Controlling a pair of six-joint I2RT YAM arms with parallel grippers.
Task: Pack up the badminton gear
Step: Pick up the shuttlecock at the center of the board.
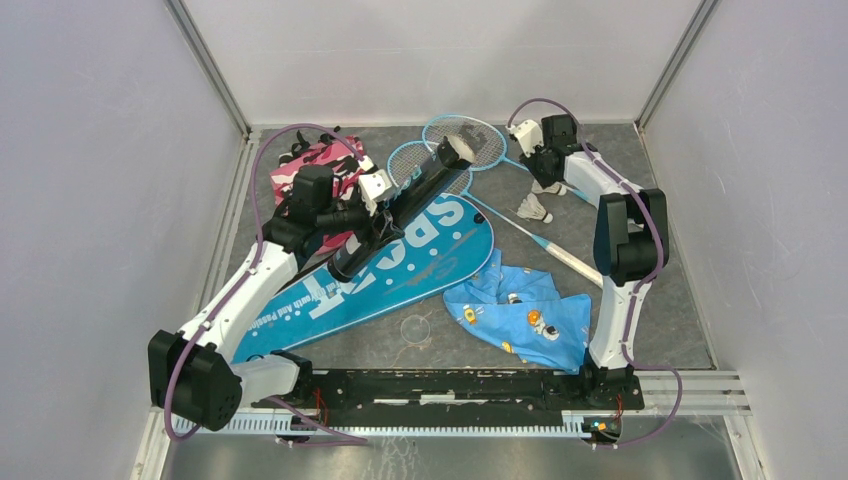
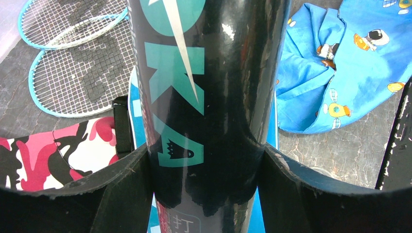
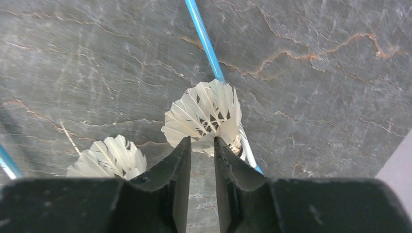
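My left gripper [image 1: 377, 228] [image 2: 205, 148] is shut on the black tube [image 1: 410, 195] [image 2: 209, 97], holding it tilted above the blue SPORT cover [image 1: 400, 272] with its open mouth toward the back. Two light-blue racquets [image 1: 468, 140] [image 1: 413, 165] [image 2: 73, 77] lie at the back, their shafts running to the right. My right gripper [image 1: 546, 182] [image 3: 201, 141] points down at the floor, its tips closing on the feather rim of a white shuttlecock [image 3: 204, 114] that rests against a racquet shaft [image 3: 204, 39]. A second shuttlecock [image 1: 535, 208] [image 3: 109, 155] lies beside it.
A pink camouflage bag [image 1: 320, 165] [image 2: 58, 150] sits at the back left behind my left arm. A blue cartoon-print cloth [image 1: 525, 315] [image 2: 340, 63] is crumpled at the front right. Grey walls close in the table on three sides.
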